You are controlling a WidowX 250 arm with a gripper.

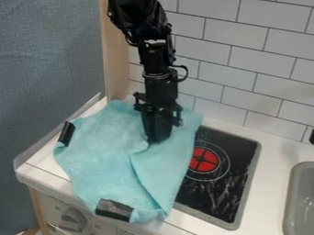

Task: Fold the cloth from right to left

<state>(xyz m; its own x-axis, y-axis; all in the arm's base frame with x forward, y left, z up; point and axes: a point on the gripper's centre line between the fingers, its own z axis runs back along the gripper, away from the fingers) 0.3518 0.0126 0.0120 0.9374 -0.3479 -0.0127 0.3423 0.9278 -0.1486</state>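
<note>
Camera view: the gripper (158,138) meets the cloth (101,149) mid-surface, likely to fold it; open or closed, one cannot tell.

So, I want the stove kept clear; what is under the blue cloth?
The blue cloth overlaps the white counter and the black cooktop; whatever else lies beneath is covered.

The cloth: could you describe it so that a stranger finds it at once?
Find the black stovetop on the white counter. The turquoise cloth covers its left part and the counter beside it, under the pincer. Unlike the stovetop, it is rumpled fabric with two black patches.
</note>
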